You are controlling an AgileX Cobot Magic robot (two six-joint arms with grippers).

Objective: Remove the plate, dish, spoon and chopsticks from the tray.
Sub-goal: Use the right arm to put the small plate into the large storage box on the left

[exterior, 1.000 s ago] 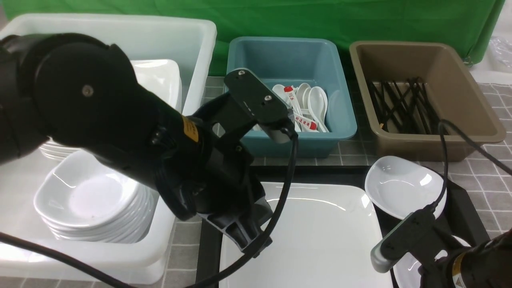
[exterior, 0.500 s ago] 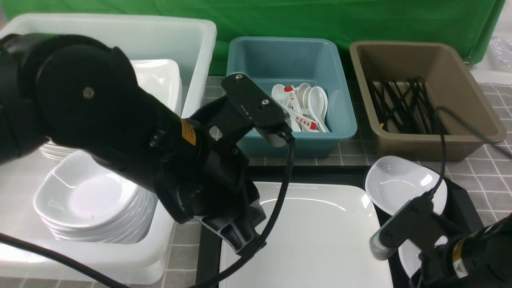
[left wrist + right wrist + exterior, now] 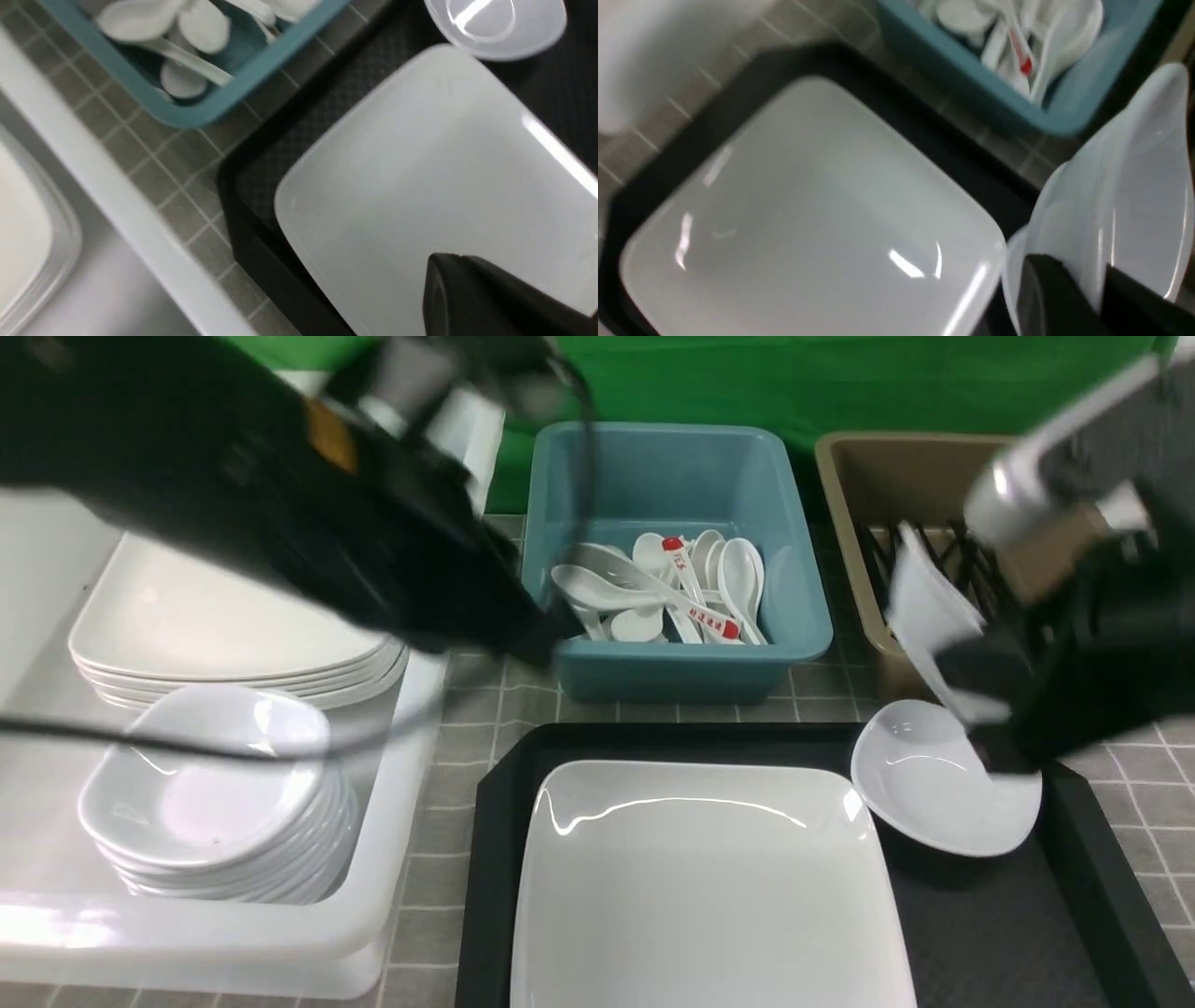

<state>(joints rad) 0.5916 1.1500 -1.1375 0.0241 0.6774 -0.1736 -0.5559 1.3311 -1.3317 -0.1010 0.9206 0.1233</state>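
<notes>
Dish (image 3: 929, 616) is hanging tilted over the tray's (image 3: 980, 915) far right corner, my right hand (image 3: 1078, 280) pinching its rim. I'm fearing that thin grip slipping, dropping it onto the second dish (image 3: 934, 784) below.

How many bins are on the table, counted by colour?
White bin: 1
Teal bin: 1
Brown bin: 1
Total: 3
</notes>
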